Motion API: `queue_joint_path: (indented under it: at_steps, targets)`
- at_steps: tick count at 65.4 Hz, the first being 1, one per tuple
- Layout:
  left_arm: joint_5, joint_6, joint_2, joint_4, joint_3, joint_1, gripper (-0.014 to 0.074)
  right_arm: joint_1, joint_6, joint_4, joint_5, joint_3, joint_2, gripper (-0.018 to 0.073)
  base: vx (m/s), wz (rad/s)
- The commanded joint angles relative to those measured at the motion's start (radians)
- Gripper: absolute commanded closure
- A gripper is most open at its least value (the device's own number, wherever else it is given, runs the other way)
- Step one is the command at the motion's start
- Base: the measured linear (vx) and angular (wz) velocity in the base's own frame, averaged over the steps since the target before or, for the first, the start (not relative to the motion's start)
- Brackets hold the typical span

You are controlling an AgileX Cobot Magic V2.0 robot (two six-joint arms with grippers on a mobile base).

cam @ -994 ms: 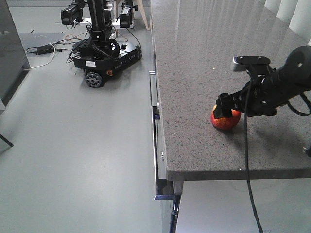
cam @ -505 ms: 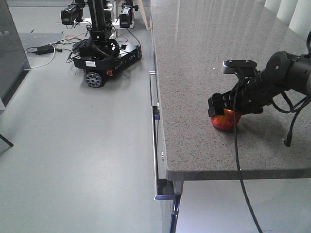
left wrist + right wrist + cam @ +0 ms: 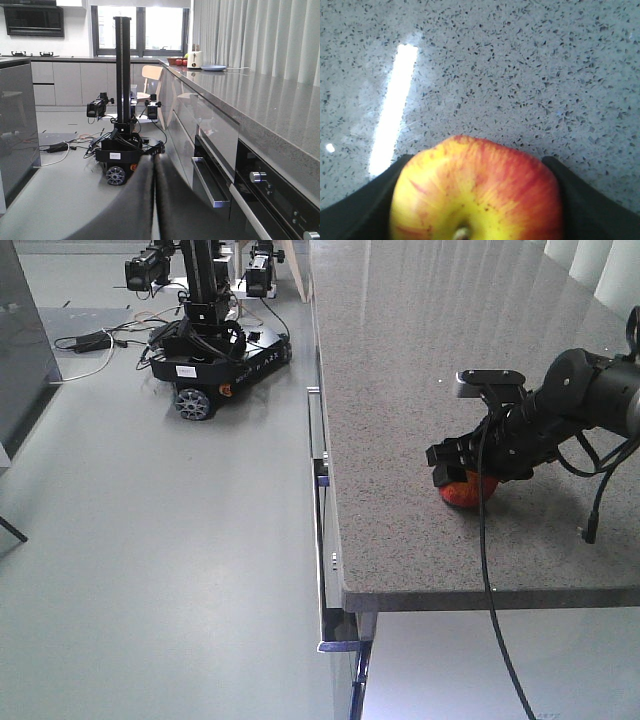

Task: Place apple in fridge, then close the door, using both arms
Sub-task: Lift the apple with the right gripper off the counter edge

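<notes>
Apple (image 3: 468, 492) on the grey speckled countertop (image 3: 420, 360), toward the near left corner, a little in from the near edge. Same spot as a second ago: no roll, no lift. Mostly hidden now in the front view, with only a low red sliver showing below the black fingers (image 3: 445, 462), against a good half of the fruit a second ago and a red-and-yellow cap half a second ago.

Right gripper (image 3: 464, 474) lower than in both earlier frames and further left than a second ago; then at the apple's right shoulder, now squarely over the fruit and clasped around it. In the right wrist view, apple filling the lower middle, red with a yellow heart, stem at the bottom edge, dark fingers (image 3: 355, 205) tight against both flanks, speckled stone beyond. Forearm reaching in from the right, more folded than a second ago. Black cable (image 3: 486, 560) draped from the wrist over the near edge and down past the counter front.

Left gripper (image 3: 154, 200) facing along the aisle beside the counter front, fingers drawn together with only a thin pale slit between, holding nothing. Far along the floor, a second wheeled robot (image 3: 122, 100) with a tall black mast, cables around its base. To the right of that, a drawer handle (image 3: 210, 185) and an oven knob (image 3: 256, 176).
</notes>
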Motion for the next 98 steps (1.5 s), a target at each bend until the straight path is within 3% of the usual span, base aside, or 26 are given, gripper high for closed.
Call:
queue_joint_path:
  at_steps: [1,14,29,45,79,98]
  targets:
    - [-0.075,-0.002,-0.015,-0.004,0.028,-0.006,0.0602,-0.002,0.001,0.011,-0.018,-0.033,-0.054,0.0299,0.0,0.0]
    - [-0.075,-0.002,-0.015,-0.004,0.028,-0.006,0.0602,-0.004,0.001,0.011,-0.012,-0.033,-0.064,0.0382,0.0,0.0]
    - [-0.075,-0.002,-0.015,-0.004,0.028,-0.006,0.0602,0.013,-0.004,0.008,0.082,-0.006,-0.149,0.0394,0.0,0.0]
    - [-0.075,-0.002,-0.015,-0.004,0.028,-0.006,0.0602,0.162,-0.016,-0.02,-0.076,0.247,-0.408,0.0391,0.0,0.0]
    - [-0.075,-0.002,-0.015,-0.004,0.028,-0.006,0.0602,0.489,-0.023,-0.017,-0.046,0.516,-0.911,0.0391,0.0,0.0]
    - [-0.075,-0.002,-0.015,-0.004,0.028,-0.006,0.0602,0.577,-0.032,0.011,-0.004,0.709,-1.163,0.0391,0.0,0.0]
